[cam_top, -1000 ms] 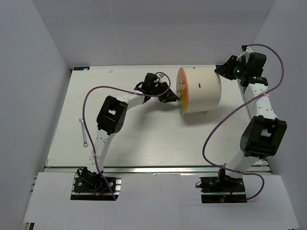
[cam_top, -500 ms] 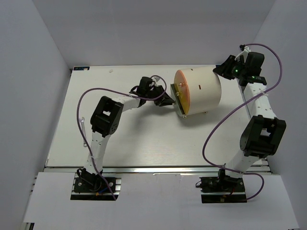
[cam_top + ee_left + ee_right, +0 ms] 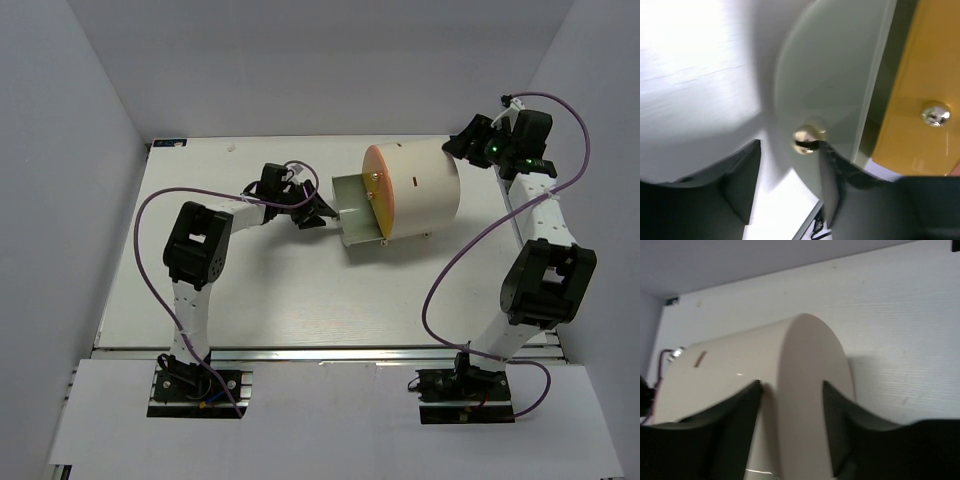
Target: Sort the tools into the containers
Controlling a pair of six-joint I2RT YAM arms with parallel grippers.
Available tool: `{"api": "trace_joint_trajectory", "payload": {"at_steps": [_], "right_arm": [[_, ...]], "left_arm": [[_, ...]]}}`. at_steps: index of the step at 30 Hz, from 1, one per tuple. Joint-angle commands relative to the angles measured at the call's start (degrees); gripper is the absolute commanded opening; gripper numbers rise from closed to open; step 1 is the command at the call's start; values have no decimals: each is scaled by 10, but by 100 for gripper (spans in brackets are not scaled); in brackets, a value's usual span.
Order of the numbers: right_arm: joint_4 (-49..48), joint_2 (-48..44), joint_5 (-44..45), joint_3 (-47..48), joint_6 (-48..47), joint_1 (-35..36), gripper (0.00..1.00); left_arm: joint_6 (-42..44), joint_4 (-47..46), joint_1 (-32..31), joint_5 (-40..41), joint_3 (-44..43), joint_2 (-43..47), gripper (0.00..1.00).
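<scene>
White tabletop, overhead: the white drum [image 3: 425, 190] is seen lying on its side at the far middle of the table [image 3: 250, 290], its orange face [image 3: 380, 160] turned to the left.
Drawer, overhead: the grey-green drawer [image 3: 352, 205] is shown standing partway out of that face, open top upward, reaching left from the drum.
Left arm, overhead: the left gripper [image 3: 318, 208] is held at the drawer's outer end.
Right arm, overhead: the right gripper [image 3: 465, 148] is held at the drum's rear edge, at the far right of the table.
Knob, left wrist: a brass knob [image 3: 807, 139] on the drawer's pale front is framed between the two dark fingers [image 3: 742, 185]. It is seen close against the right-hand one, with a clear gap to the other.
Left jaws, left wrist: they are shown set apart, wider than the knob, which is not pinched from both sides.
Orange drawer, left wrist: the orange drawer [image 3: 912, 90] is seen just beside the pale front and set further back, with a second knob [image 3: 936, 113] on it.
Drum, right wrist: the drum's rounded rear rim is framed between the right fingers [image 3: 840, 430], with the white table beyond.
Right jaws, right wrist: they are spread wide. Whether the drum is touched cannot be told.
</scene>
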State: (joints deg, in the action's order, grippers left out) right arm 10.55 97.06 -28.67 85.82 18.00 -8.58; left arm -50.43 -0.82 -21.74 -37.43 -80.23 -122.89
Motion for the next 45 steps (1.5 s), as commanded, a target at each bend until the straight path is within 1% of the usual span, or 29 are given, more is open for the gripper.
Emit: {"api": "trace_joint_trajectory", "payload": {"at_steps": [1,3,4,6,7,10,11,14,15,16,18,20,22,25,26,27,29,30,31,32,33,34,35,36,38,39,40,42,45], "right_arm": [[67,24,0,-10,-40,-2,63],[64,22,-18,-8,-50,-2,70],[62,20,-24,-7,-59,-2,77],[60,17,-36,-3,-66,-3,79],[60,16,-39,-2,-67,-5,83],[51,11,-44,6,-77,-11,87],[49,9,-44,7,-82,-14,87],[45,7,-44,19,-98,-21,89],[44,6,-45,23,-114,-21,89],[45,5,-44,26,-125,-22,89],[40,-5,-42,20,-173,-22,89],[7,-23,-33,-2,-219,-22,89],[-65,-64,-15,-66,-262,-23,89],[-94,-107,-19,-116,-333,-23,89],[-85,-117,-52,-117,-349,-24,89],[-78,-122,-68,-118,-363,-27,88],[-81,-139,-121,-136,-372,-28,83],[-81,-143,-141,-144,-379,-29,72],[-81,-148,-162,-150,-386,-28,61],[-80,-151,-182,-160,-387,-29,49],[-71,-153,-224,-162,-389,-29,28],[-63,-152,-242,-163,-391,-29,21],[-56,-148,-277,-163,-389,-29,18],[-39,-146,-291,-161,-390,-29,18],[-29,-146,-310,-165,-387,-28,25],[-26,-148,-313,-170,-387,-29,40],[-22,-151,-315,-172,-391,-29,45],[-11,-159,-313,-175,-408,-29,52],[3,-168,-307,-174,-418,-30,54]], "left_arm": [[35,51,8,24,10,34,62],[46,63,8,37,0,41,65],[53,84,9,43,-16,46,66],[75,112,13,72,-35,53,66],[88,142,16,86,-43,64,66],[105,203,35,155,-65,99,60],[109,214,42,172,-64,112,43],[128,255,71,226,-63,155,21],[135,269,85,239,-67,163,7],[140,307,92,273,-70,171,0],[155,379,113,314,-82,193,0],[162,423,131,396,-79,211,0],[162,472,145,464,-56,243,0],[161,516,198,482,-7,283,0],[163,524,244,474,7,291,5],[172,533,266,465,20,299,9],[192,545,314,481,48,316,25],[199,552,324,495,55,321,31],[215,553,333,505,66,330,45],[222,555,340,514,67,331,52],[230,559,350,529,70,330,59],[248,561,351,532,72,322,66],[256,561,350,538,74,315,75],[264,558,351,544,77,309,78],[287,551,354,546,84,285,81],[298,540,354,540,85,278,81],[313,534,354,538,87,270,81],[324,523,354,533,89,247,79],[339,506,355,522,97,222,73]]}}
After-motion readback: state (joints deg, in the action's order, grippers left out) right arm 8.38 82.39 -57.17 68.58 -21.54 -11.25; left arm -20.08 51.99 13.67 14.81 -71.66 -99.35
